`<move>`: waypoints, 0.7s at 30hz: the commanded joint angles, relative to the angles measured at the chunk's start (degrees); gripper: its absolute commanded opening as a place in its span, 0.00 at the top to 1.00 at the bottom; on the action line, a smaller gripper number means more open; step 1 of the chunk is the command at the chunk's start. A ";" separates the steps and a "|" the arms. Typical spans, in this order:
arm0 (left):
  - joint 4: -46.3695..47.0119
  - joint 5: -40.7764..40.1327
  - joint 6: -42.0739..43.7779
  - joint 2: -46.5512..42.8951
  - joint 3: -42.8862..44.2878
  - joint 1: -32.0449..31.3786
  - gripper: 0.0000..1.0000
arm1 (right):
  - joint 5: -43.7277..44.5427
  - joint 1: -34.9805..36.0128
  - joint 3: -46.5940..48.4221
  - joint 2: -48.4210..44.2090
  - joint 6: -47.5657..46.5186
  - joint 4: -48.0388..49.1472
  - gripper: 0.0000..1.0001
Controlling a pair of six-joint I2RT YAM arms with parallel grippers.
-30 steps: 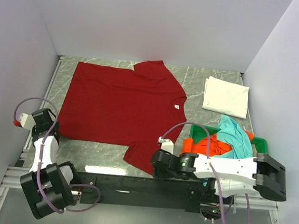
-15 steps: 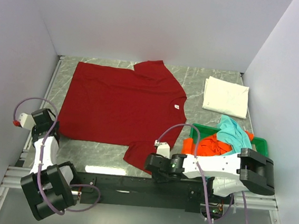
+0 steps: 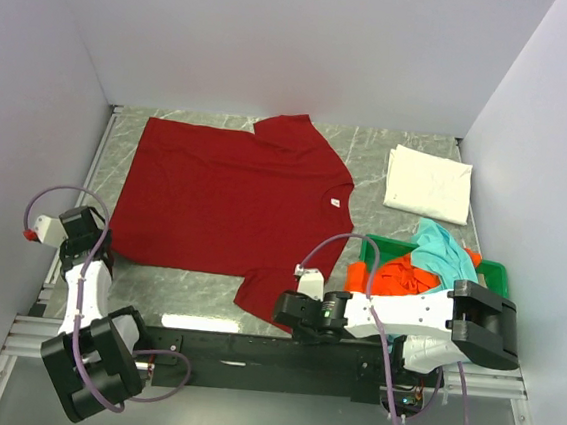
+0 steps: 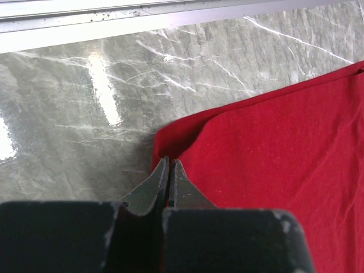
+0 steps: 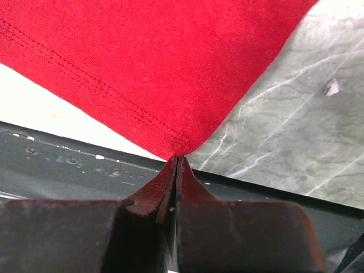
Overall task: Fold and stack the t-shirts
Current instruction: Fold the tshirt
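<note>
The dark red t-shirt [image 3: 224, 202] lies spread flat on the marble table. My left gripper [image 3: 105, 249] is at its near-left hem corner, jaws shut [image 4: 169, 161] with red cloth [image 4: 273, 148] pinched between the tips. My right gripper [image 3: 280, 313] is at the near sleeve's corner by the table's front edge, shut [image 5: 177, 158] on the stitched hem tip of the red cloth [image 5: 159, 62]. A folded white t-shirt [image 3: 427, 184] rests at the back right. An orange t-shirt [image 3: 398, 276] and a teal t-shirt [image 3: 445, 253] lie crumpled together at the right.
The orange and teal shirts sit in a green tray [image 3: 381, 244], just behind my right arm. White walls close in the table on the left, back and right. The black rail of the arm bases [image 3: 250, 350] runs along the near edge.
The right arm lowered a little to the sleeve corner and its jaws closed on it. The left gripper stayed shut in place.
</note>
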 commanded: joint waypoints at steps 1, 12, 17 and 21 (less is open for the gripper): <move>-0.08 -1.60 -0.86 -1.71 -0.24 0.17 0.99 | 2.73 0.41 0.90 -1.83 1.39 -2.09 1.00; -5.17 -4.15 -2.61 -7.24 0.11 0.26 0.99 | 6.33 5.06 3.27 -7.90 6.12 -8.60 1.00; -8.51 -5.20 -3.32 -9.70 0.55 0.17 0.99 | 8.26 6.47 4.68 -9.57 7.19 -11.85 1.00; -8.96 -4.86 -2.79 -12.08 0.55 0.17 0.99 | 10.81 6.29 5.82 -10.71 6.93 -13.87 1.00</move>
